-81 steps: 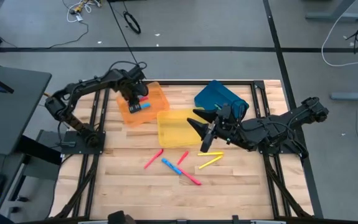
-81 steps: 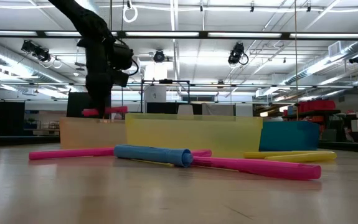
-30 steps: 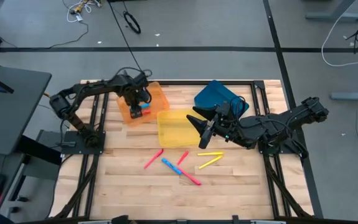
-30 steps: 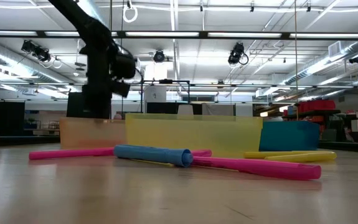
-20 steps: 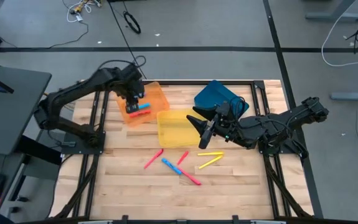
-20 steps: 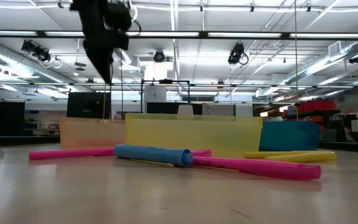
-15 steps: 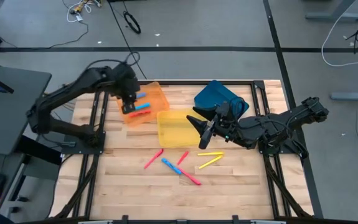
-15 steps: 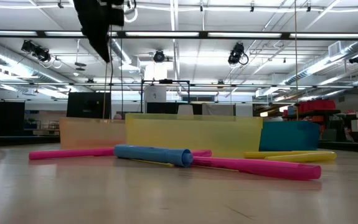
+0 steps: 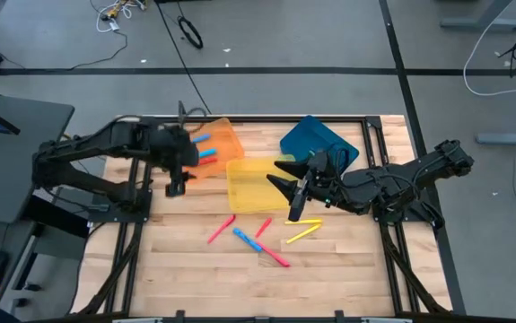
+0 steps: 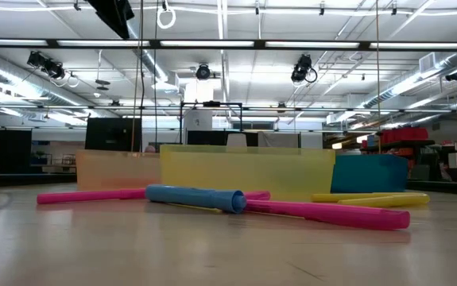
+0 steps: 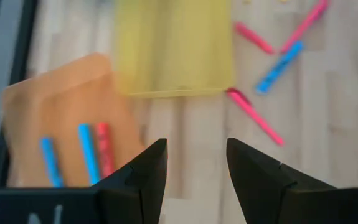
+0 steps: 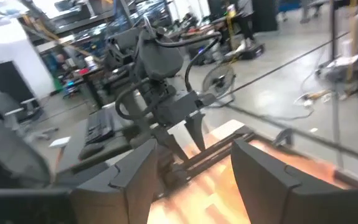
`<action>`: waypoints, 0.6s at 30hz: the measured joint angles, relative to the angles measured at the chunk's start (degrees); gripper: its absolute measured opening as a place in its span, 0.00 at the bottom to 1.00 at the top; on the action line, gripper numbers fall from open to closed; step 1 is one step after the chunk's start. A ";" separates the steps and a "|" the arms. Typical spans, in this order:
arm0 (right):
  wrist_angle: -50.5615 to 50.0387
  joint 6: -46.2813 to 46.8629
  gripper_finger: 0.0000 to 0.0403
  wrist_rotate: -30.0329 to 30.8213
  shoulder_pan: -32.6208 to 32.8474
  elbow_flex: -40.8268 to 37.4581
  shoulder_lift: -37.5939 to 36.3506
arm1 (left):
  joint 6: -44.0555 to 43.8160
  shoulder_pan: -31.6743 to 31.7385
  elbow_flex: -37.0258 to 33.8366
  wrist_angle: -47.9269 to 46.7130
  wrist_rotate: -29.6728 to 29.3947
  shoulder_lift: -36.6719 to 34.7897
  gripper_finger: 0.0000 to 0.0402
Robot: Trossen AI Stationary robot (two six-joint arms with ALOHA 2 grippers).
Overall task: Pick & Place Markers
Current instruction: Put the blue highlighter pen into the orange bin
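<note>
Three markers lie in the orange tray (image 9: pixel 211 144): two blue (image 11: pixel 88 152) and one red (image 11: pixel 104 149). Several more lie on the wood near the table's near edge: pink (image 9: pixel 221 229), blue (image 9: pixel 244 238), red (image 9: pixel 264 226), pink (image 9: pixel 276 258) and two yellow (image 9: pixel 303 221). My left gripper (image 9: pixel 175 184) (image 11: pixel 194 146) is open and empty, high over the table's left edge beside the orange tray. My right gripper (image 9: pixel 283 196) (image 12: pixel 194 140) is open and empty, hovering at the right side of the yellow tray (image 9: pixel 253 184).
A blue tray (image 9: pixel 316 139) sits at the far right behind the yellow one. In the low view the orange (image 10: pixel 117 168), yellow (image 10: pixel 248 168) and blue (image 10: pixel 369 173) trays stand behind the loose markers. Bare wood lies along the near edge.
My left gripper has risen out of the orange tray and drawn back toward the table's left and near edges, empty; the red marker stays in the tray beside the blue ones. My right gripper has shifted slightly toward the near edge.
</note>
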 joint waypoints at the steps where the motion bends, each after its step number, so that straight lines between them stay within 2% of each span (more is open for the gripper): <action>1: -0.34 0.77 0.51 -0.69 0.17 0.00 0.00 | -0.86 -1.97 0.00 0.02 -0.01 0.00 0.43; 11: -8.63 4.99 0.51 -2.44 3.32 0.00 0.00 | -10.85 -20.97 0.00 0.18 -6.20 0.06 0.43; 18: -8.72 5.58 0.51 -2.41 3.38 0.00 0.00 | -9.33 -26.24 0.00 3.63 -9.15 2.01 0.43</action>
